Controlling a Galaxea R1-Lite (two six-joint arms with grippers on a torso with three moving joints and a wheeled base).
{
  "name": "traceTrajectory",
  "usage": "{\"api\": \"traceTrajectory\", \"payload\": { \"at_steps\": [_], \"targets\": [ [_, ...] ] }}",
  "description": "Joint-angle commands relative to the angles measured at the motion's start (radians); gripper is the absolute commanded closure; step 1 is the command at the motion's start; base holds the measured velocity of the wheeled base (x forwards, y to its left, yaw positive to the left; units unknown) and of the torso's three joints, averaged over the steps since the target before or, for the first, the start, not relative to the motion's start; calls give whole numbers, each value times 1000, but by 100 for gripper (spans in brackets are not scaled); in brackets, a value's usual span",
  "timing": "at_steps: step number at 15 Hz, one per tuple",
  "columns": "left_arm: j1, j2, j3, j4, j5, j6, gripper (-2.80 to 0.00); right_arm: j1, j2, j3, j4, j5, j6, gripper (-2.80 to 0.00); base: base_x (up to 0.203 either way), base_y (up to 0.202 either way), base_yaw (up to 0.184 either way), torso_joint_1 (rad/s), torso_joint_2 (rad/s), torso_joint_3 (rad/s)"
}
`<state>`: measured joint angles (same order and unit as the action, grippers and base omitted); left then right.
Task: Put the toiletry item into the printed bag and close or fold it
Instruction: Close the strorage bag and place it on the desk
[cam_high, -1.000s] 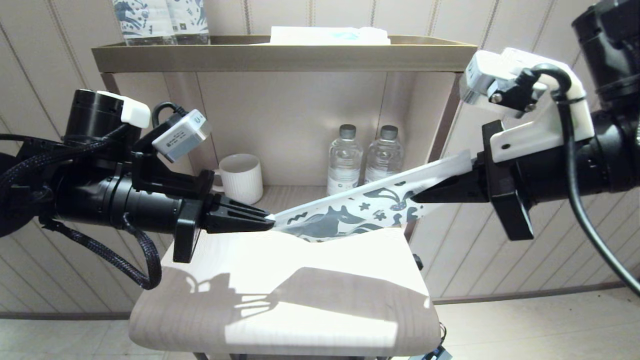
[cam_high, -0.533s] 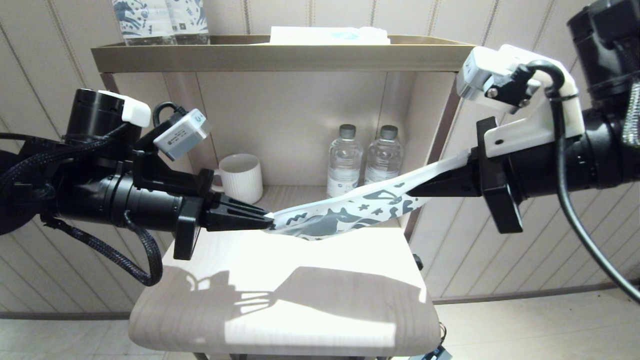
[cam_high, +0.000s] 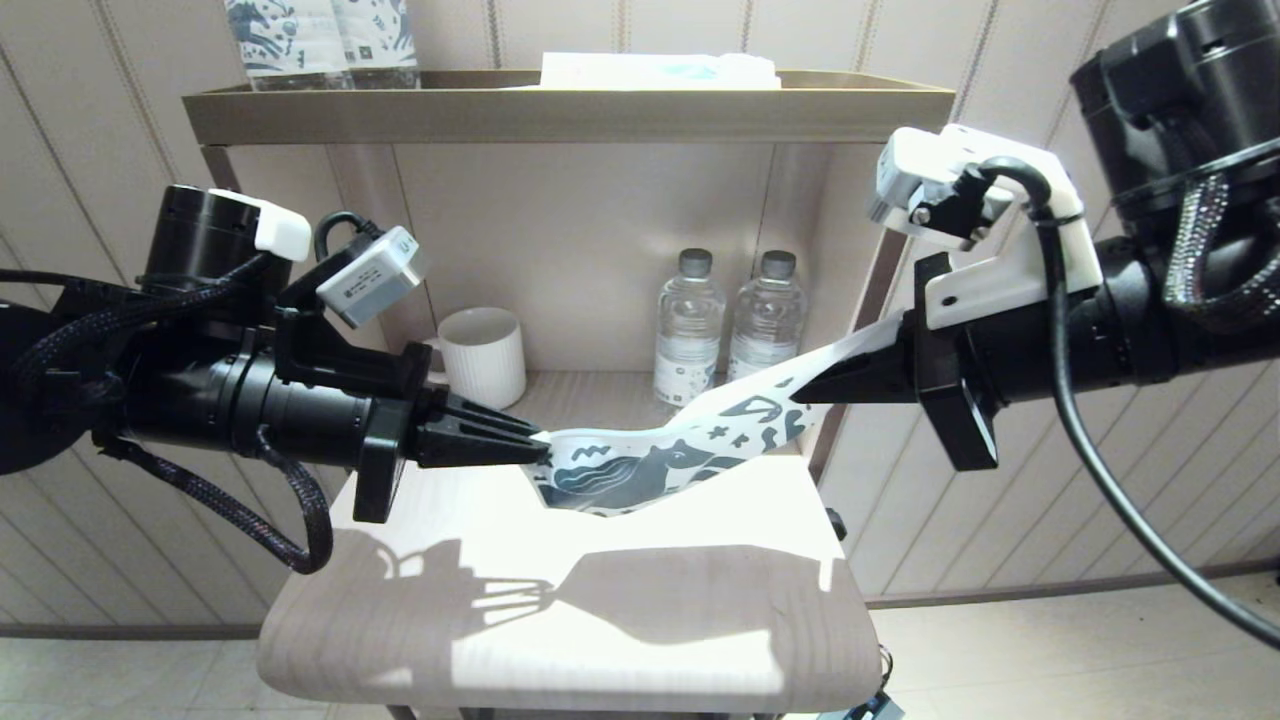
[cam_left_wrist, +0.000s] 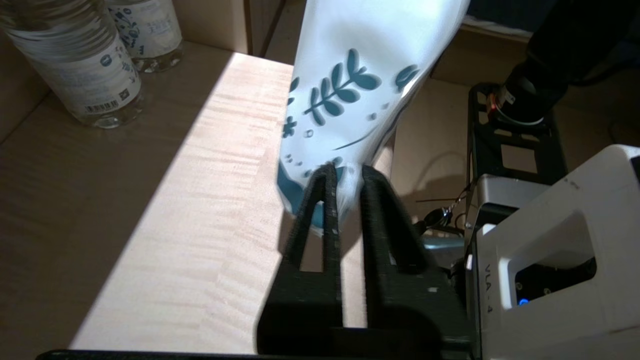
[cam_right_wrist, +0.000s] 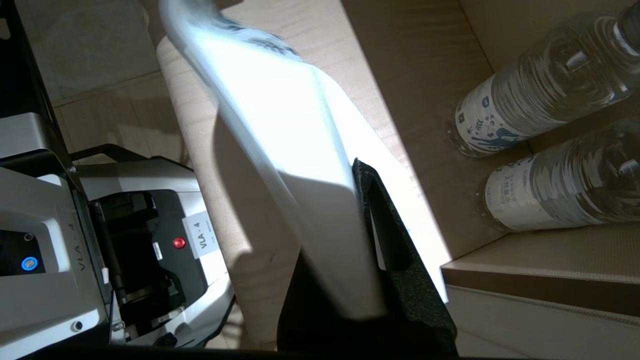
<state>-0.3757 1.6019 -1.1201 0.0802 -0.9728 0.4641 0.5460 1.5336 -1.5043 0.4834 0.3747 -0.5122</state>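
Clearly limp and light, printed bag (cam_high: 660, 462) sagged between left gripper (cam_high: 540, 448) and right gripper (cam_high: 808, 386), jaws pinching opposite ends.

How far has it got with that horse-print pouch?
The toothbrush shows in no view, so whether it is inside cannot be told. In hand: the left pincer and right pincer each grip an end of the white horse-printed pouch, which sags above the pale wooden table. Folding it shut remains.

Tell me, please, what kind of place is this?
Probably a hotel room: a wooden shelf niche holds two water bottles and a white mug, with paneled walls behind.
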Motion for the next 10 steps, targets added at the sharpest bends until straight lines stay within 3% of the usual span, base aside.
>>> {"api": "traceTrajectory", "payload": {
  "at_steps": [1, 4, 8, 10],
  "targets": [
    [1, 0, -4, -3, -3, -5, -280, 0, 9, 1, 3, 3, -3, 0, 0, 0, 0, 0, 0, 0],
    [14, -9, -2, -17, 5, 1, -280, -6, 34, -4, -24, 1, -2, 0, 0, 0, 0, 0, 0, 0],
    [132, -52, -32, -67, -17, -41, -280, -14, 115, -3, -95, 1, 15, 0, 0, 0, 0, 0, 0, 0],
    [180, -107, -36, -72, -55, -80, -280, -17, 173, 1, -198, -2, 24, 0, 0, 0, 0, 0, 0, 0]
  ]
}}
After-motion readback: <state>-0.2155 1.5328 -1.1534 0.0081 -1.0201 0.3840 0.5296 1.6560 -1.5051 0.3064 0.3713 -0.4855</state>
